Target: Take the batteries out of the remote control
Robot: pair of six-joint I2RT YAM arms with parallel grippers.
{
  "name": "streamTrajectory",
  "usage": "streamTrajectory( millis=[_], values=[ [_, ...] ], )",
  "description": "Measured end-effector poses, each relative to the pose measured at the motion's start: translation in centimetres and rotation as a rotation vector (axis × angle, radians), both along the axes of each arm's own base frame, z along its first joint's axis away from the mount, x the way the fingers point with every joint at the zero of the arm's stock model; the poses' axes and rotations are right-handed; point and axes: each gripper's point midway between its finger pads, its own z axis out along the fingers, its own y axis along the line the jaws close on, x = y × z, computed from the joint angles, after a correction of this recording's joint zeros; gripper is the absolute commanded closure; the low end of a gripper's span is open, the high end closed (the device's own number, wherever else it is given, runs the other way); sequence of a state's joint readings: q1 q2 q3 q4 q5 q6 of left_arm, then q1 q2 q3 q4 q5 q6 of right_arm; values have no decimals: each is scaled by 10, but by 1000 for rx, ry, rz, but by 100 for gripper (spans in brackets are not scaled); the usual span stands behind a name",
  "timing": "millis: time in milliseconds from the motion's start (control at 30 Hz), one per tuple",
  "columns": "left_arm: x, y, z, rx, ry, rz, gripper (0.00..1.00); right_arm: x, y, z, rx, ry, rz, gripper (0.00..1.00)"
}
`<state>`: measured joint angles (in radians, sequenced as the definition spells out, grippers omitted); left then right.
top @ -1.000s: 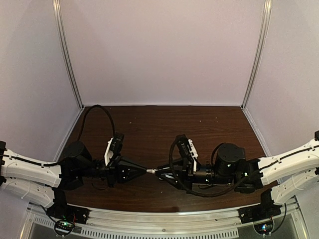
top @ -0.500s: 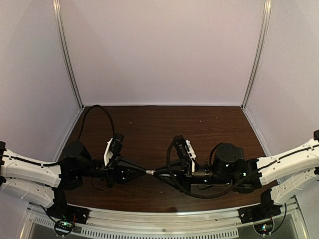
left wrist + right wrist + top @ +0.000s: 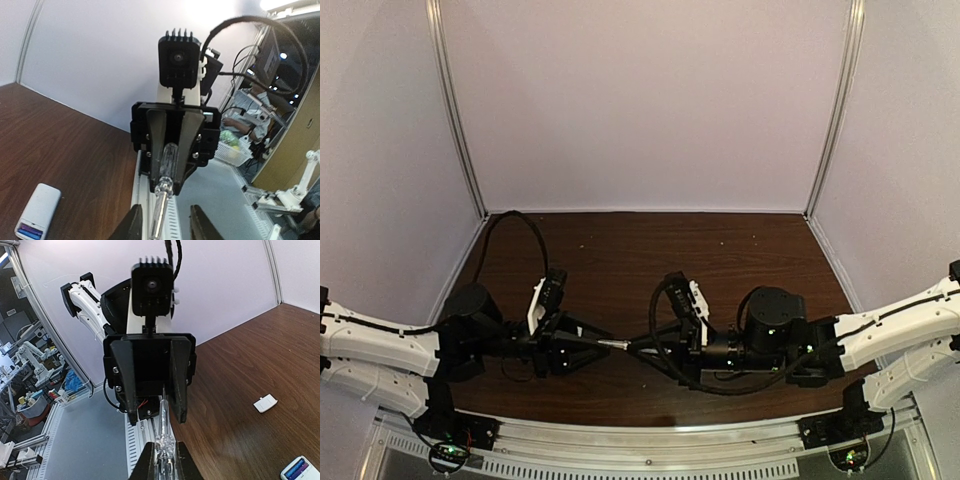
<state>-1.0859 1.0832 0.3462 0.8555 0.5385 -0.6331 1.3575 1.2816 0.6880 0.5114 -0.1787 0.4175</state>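
While left claw (image 3: pixel 162 226) gapes, right claw (image 3: pixel 165 463) grips the tool (image 3: pixel 166 165).

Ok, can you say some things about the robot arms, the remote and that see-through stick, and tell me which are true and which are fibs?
1. The batteries sit inside the remote control. True.
2. The right arm's jaws are shut on the clear-handled tool. True.
3. The remote control is held up in the air. False: it lies on the table.
4. The left arm's jaws are squeezed shut. False: they stand apart, one on each side of the tool's thin end.
5. The small white piece is on top of the remote control. False: it lies on the table, apart from it.
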Motion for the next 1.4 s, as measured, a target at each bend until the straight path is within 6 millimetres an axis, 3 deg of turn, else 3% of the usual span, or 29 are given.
streamTrajectory(
  millis=[200, 267, 467, 633, 733, 900, 1133, 1400],
  values=[
    [11, 2, -10, 52, -20, 76, 17, 11, -11, -14, -84, 9, -76, 100],
    [16, 2, -16, 80, -27, 106, 14, 15, -20, -13, -105, 8, -109, 100],
    [44, 1, -39, 188, -51, 252, 10, 30, -51, -10, -171, -1, -234, 100],
    [76, 2, -68, 288, -77, 417, 3, 42, -76, -22, -268, -11, -332, 100],
    [92, 2, -90, 380, -103, 489, 3, 46, -85, -30, -331, -16, -363, 100],
    [110, -8, -109, 482, -186, 531, 3, 51, -96, -35, -415, -25, -402, 100],
    [107, -21, -148, 590, -303, 403, 2, 51, -104, -36, -461, -20, -416, 100],
    [104, -19, -180, 603, -355, 194, 2, 48, -109, -44, -494, 8, -405, 100]
  ],
)
